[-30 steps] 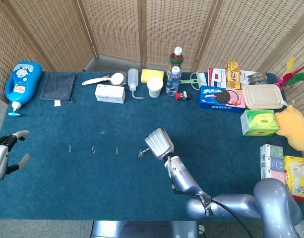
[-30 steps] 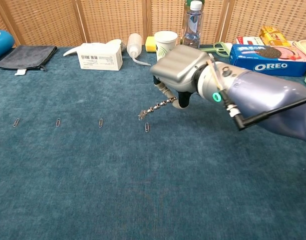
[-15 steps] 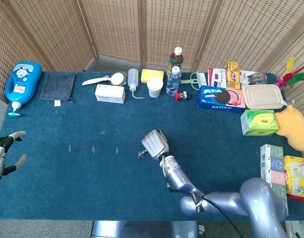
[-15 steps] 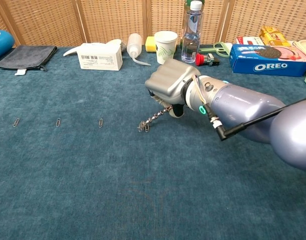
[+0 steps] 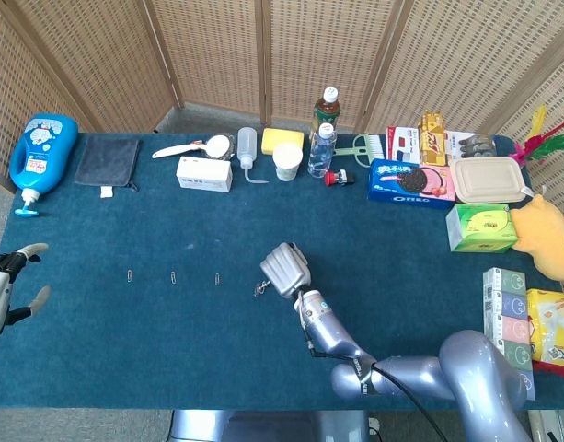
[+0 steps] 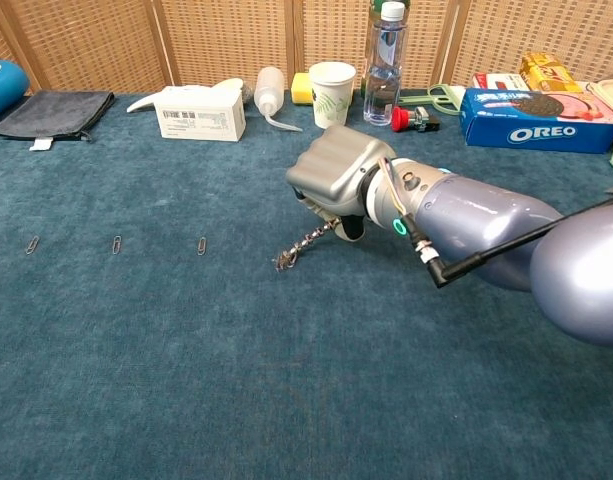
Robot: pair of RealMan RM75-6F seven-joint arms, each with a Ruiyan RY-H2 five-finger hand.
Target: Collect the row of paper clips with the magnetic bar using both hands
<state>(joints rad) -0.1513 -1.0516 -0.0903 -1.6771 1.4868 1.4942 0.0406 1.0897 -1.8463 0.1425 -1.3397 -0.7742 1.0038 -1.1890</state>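
Three paper clips (image 6: 116,244) lie in a row toward the table's (image 5: 420,267) left edge; the right hand (image 6: 333,182), clamped on the magnetic bar (image 6: 304,245), has just swept up the fourth; the left hand (image 5: 0,293) hangs with fingers apart.
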